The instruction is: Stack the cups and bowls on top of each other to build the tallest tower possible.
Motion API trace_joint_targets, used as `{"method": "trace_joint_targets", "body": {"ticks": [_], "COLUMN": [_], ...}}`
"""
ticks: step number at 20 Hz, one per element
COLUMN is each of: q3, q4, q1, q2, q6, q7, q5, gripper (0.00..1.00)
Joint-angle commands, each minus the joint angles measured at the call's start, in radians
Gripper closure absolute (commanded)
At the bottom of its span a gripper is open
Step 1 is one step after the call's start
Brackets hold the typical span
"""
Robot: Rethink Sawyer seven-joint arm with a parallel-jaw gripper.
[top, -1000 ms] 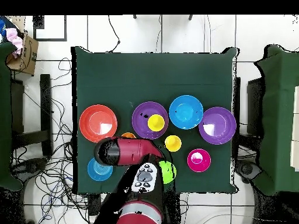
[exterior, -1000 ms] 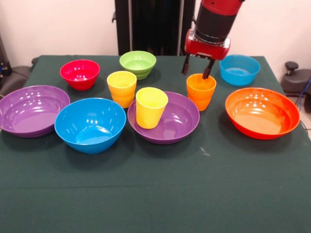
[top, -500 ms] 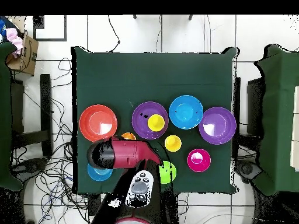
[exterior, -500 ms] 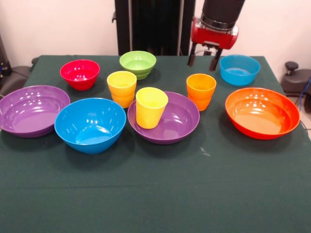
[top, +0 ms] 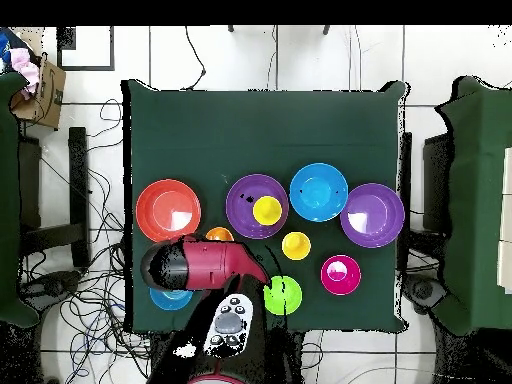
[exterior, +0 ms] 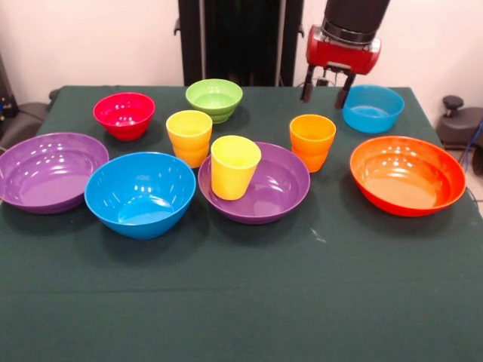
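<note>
Covering the whole work surface, we see a dark green table (exterior: 241,302) with every piece but one yellow cup sitting separately on it, all mouth up. Largest are the four wide bowls along the front view's middle row: a purple bowl (exterior: 47,172) at the picture's left edge, a blue bowl (exterior: 139,194) beside it, a second purple bowl (exterior: 260,185) in the centre, and an orange bowl (exterior: 407,175) on the right. All are glossy, round and shallow, resting flat on their bases.

Next come the small bowls along the far side: a red small bowl (exterior: 124,115), a light green small bowl (exterior: 214,99) and a blue small bowl (exterior: 372,108).

Smaller still are the tapered cups, each upright with its long axis vertical. One yellow cup (exterior: 235,167) stands inside the central purple bowl at its left side; another yellow cup (exterior: 189,137) stands just behind it on the cloth; the orange cup (exterior: 312,142) stands at that bowl's far right rim.

We find the gripper (exterior: 327,86) raised above the table between the orange cup and the small blue bowl, its two dark fingers spread apart and holding nothing.
</note>
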Motion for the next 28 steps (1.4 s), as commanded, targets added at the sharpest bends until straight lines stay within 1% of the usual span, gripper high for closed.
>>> {"method": "trace_joint_targets", "body": {"ticks": [1,7,13,28], "q3": [0.074,0.083,0.084,0.077], "q4": [0.012,-0.002,-0.018,-0.019], "q1": [0.016,0.008,0.008,0.042], "q2": [0.095,0.137,0.16,0.138], "q6": [-0.058,-0.108,-0.125,-0.102], "q7": [0.2,0.203,0.206,0.219], "q5": [0.048,0.045,0.05,0.09], "gripper": [0.0,0.0,0.0,0.0]}}
